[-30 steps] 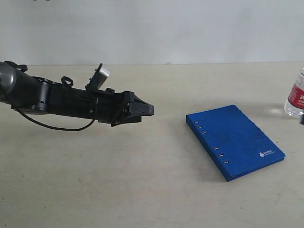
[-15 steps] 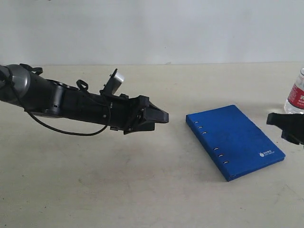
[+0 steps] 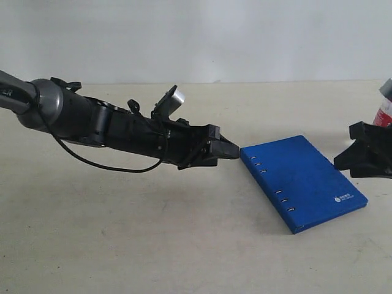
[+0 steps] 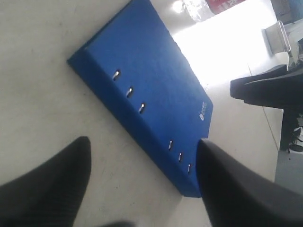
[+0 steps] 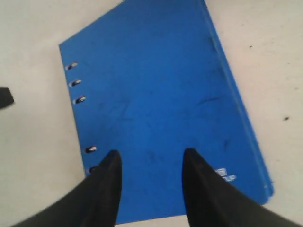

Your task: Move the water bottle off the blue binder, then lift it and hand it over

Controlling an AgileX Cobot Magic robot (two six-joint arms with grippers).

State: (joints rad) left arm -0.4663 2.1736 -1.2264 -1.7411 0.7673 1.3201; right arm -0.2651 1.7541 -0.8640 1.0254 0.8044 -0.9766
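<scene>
Left gripper: I see my two black, pointed fingers spread apart, holding nothing, tips just beside the spine corner.
Right gripper: black fingers apart too, holding nothing.
Blue binder: flat rectangle, grainy cover, small slots along the spine, small white logo.
Water bottle: clear plastic, red label, off the binder, partly hidden behind my right gripper.
Table: pale, smooth.
</scene>
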